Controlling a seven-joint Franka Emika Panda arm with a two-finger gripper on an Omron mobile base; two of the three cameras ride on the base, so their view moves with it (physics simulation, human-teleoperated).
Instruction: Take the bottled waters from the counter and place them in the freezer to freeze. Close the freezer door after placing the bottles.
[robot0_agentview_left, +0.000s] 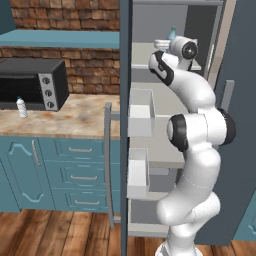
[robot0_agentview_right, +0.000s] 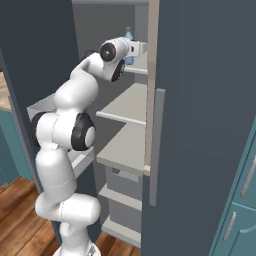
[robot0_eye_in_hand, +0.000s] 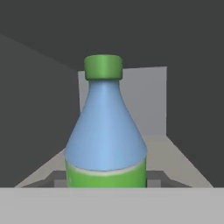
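The translucent blue bottle (robot0_eye_in_hand: 105, 131) with a green cap stands upright at the gripper (robot0_eye_in_hand: 105, 179), on the freezer's upper shelf (robot0_agentview_right: 140, 65). A fingertip (robot0_eye_in_hand: 59, 178) sits against each side of its green label, so the gripper is shut on it. In the base views the arm reaches high into the open freezer (robot0_agentview_left: 165, 150), with the bottle's top (robot0_agentview_left: 172, 33) (robot0_agentview_right: 129, 34) showing past the hand (robot0_agentview_left: 162, 44). The clear-whitish bottle (robot0_agentview_left: 21, 107) stands on the counter (robot0_agentview_left: 75, 122) at the left. The freezer door (robot0_agentview_left: 124, 75) hangs open, seen edge-on.
A black toaster oven (robot0_agentview_left: 32, 82) sits on the counter behind the clear bottle. Pale bins (robot0_agentview_left: 140, 112) jut from the door's inner face beside the arm. The neighbouring slate-blue door (robot0_agentview_right: 200, 125) with its grey handle (robot0_agentview_right: 157, 145) borders the freezer opening on the right. Teal drawers (robot0_agentview_left: 80, 175) lie below the counter.
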